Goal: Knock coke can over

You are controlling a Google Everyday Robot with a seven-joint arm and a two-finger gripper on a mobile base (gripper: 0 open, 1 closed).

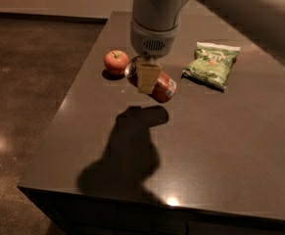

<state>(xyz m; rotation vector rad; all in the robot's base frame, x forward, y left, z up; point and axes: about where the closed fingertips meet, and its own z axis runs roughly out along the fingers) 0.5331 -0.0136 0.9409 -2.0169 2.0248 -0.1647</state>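
Observation:
The coke can (162, 88) is red-orange and is held tipped on its side above the dark table (220, 141). Its silver top points left toward the apple and its white label patch is at the right end. My gripper (148, 77) hangs from the grey arm (154, 18) straight over the can's middle and hides part of it. It holds the can.
A red apple (116, 62) sits just left of the can's top. A green snack bag (212, 65) lies to the right. The table's left edge (59, 116) drops to a dark polished floor. The arm's shadow (132, 151) falls in front.

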